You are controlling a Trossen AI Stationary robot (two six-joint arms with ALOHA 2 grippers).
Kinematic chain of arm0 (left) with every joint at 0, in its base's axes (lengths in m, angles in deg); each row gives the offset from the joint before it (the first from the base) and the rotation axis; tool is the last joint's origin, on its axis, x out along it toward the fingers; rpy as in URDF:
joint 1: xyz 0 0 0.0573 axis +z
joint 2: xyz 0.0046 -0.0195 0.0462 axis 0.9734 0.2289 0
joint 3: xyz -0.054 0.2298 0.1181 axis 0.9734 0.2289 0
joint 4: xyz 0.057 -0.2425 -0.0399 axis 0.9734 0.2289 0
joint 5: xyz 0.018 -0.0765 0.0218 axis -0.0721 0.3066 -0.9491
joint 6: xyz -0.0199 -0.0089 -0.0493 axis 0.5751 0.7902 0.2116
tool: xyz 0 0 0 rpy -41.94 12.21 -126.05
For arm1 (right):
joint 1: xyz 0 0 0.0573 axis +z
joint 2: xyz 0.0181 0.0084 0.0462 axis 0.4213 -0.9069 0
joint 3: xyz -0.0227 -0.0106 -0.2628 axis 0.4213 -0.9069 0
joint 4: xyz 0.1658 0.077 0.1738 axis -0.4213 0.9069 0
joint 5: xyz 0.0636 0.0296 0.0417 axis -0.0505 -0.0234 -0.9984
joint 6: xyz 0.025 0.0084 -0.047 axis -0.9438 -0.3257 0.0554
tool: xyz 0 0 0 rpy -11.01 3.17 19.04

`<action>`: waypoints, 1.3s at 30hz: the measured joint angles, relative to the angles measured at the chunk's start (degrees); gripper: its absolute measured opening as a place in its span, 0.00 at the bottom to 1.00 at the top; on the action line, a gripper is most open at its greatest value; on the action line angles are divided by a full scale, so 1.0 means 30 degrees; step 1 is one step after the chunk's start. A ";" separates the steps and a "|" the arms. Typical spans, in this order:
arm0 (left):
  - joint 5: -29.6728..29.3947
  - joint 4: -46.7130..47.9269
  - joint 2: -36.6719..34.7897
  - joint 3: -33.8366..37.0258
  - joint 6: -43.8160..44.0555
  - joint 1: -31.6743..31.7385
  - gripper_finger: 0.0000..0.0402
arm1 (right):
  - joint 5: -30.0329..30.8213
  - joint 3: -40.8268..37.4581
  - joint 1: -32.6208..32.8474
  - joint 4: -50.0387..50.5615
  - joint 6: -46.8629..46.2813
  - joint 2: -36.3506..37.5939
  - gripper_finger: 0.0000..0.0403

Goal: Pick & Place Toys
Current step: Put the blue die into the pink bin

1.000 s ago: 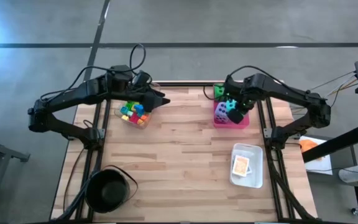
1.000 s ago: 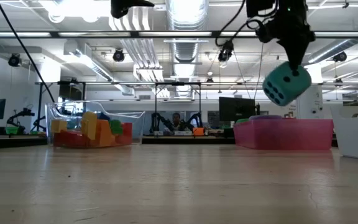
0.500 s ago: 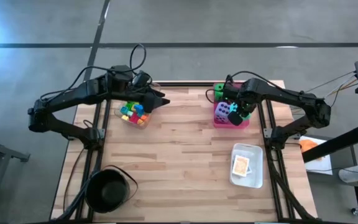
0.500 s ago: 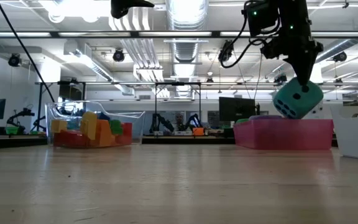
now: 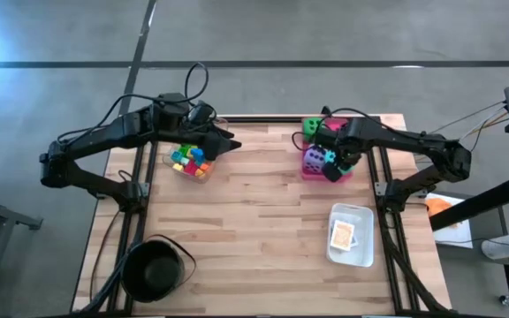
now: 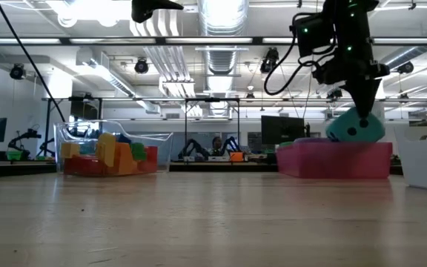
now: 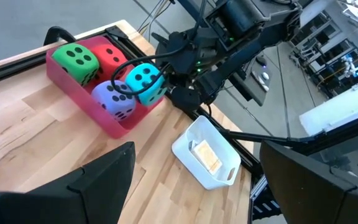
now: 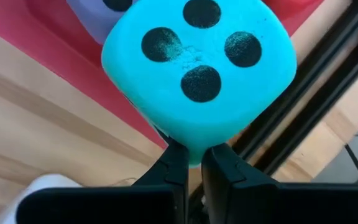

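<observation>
at the near left corner of the table (image 5: 263, 230) sits a round black pot (image 5: 153, 269). further back, the left gripper (image 5: 228, 141) hangs beside a clear tray (image 5: 203, 173) of small coloured blocks (image 5: 188, 159), its jaws spread wide and holding nothing; this arm seems to be waiting.

moving right, a pink tray (image 5: 306, 174) stands at the far right part of the table. in the left wrist view it holds a green die (image 7: 74, 60), a red die (image 7: 107, 55) and a purple die (image 7: 115, 101). the right gripper (image 8: 194, 163) is over the tray's outer end with its jaws pinched nearly together on a corner of the teal die (image 8: 199, 68), squeezing the soft foam between the fingertips (image 8: 176, 165). in the low view the die sits at rim height, partly down behind the tray wall; whether it rests on anything i cannot tell.

nearer the front on the right, a white tray (image 5: 360, 252) holds a picture card (image 5: 343, 234).

the step in hand looks like setting the teal die into the pink tray. to do it well, i would lower it until it sits in the free corner beside the purple die, inside the wall and not perched on the rim. the pinch is on a small bit of foam, so open the jaws only once the die is supported, then lift straight up so the fingers don't drag it out or topple its neighbours.
</observation>
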 joint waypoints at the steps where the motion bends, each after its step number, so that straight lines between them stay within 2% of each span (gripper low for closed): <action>1: 0.0002 0.0003 0.0000 0.0000 0.0000 0.0000 0.86 | 0.0000 -0.0103 0.0000 -0.0262 0.0007 -0.0007 0.03; 8: 0.0007 0.0003 0.0007 0.0000 0.0051 -0.0007 0.86 | -0.0335 -0.0258 0.0000 -0.1741 0.0338 0.0436 0.03; 15: 0.0007 0.0069 0.0015 0.0000 0.0051 -0.0007 0.86 | -0.2048 -0.1195 -0.0087 -0.3923 0.0250 0.1864 0.02; 27: 0.0000 0.0076 0.0015 0.0000 0.0059 -0.0007 0.86 | -0.2247 -0.2801 -0.0080 -0.6722 -0.1324 0.3951 0.02; 39: -0.0073 0.0076 0.0015 0.0000 0.0066 -0.0007 0.86 | -0.1978 -0.4947 0.0109 -0.9324 -0.1796 0.4124 0.02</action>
